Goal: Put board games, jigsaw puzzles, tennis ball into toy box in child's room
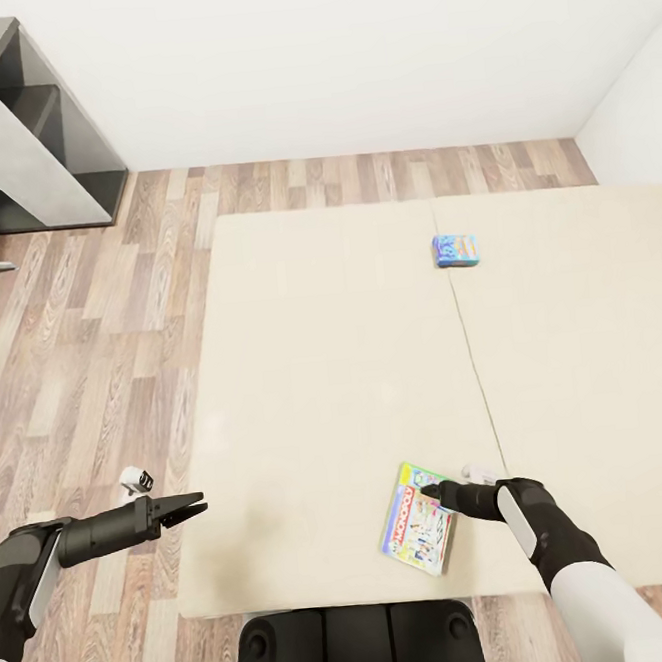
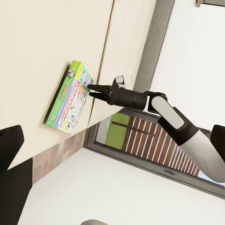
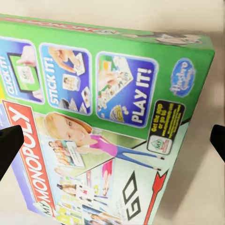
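A wood-plank floor (image 1: 89, 322) and white walls frame the cream-covered bed (image 1: 335, 371), where two board games lie flat and well apart: the blue game box (image 1: 455, 250) far up the cover by the seam, and the green-and-white Monopoly box (image 1: 419, 532) near the close edge. The right gripper (image 1: 432, 490) sits at one corner of the Monopoly box; in the left wrist view its fingers stand a little parted at that corner, and in the right wrist view the dark fingertips straddle the printed lid with the box between them, not yet clamped, so it holds nothing. The left gripper (image 1: 194, 506) hovers over the bed's near left edge, wide open and empty. By my reading the task is barely begun: both bed games are still to be lifted, and carrying them to the toy box lies ahead.
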You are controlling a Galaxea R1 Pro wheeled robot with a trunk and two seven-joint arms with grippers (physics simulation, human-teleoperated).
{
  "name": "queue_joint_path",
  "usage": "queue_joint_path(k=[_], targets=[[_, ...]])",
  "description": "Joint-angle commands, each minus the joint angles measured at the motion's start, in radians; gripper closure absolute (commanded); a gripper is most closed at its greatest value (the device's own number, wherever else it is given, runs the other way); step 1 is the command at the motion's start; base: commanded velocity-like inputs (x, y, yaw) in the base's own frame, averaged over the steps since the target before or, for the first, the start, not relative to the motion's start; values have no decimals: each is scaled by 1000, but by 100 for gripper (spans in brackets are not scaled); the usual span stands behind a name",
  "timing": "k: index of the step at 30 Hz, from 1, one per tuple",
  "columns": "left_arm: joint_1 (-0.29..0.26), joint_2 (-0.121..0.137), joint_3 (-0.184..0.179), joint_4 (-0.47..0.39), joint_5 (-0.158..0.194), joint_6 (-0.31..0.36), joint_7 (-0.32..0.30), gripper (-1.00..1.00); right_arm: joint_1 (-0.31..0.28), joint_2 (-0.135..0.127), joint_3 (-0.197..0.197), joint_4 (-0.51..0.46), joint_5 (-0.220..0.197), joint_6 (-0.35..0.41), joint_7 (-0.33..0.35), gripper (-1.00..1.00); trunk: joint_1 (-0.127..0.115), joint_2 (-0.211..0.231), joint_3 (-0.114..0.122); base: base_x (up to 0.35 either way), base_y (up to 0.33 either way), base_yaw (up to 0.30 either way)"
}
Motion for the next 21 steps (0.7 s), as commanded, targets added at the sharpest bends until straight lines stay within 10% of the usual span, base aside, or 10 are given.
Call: queue_joint_path(k=[1, 21], targets=[[0, 0, 0, 0, 0, 11, -4, -100, 0, 0, -2, -1, -5, 6, 1, -100, 0, -1, -1, 0, 6, -45], [0, 0, 0, 0, 0, 11, -4, -100, 0, 0, -2, -1, -5, 6, 1, -100, 0, -1, -1, 0, 10, -6]])
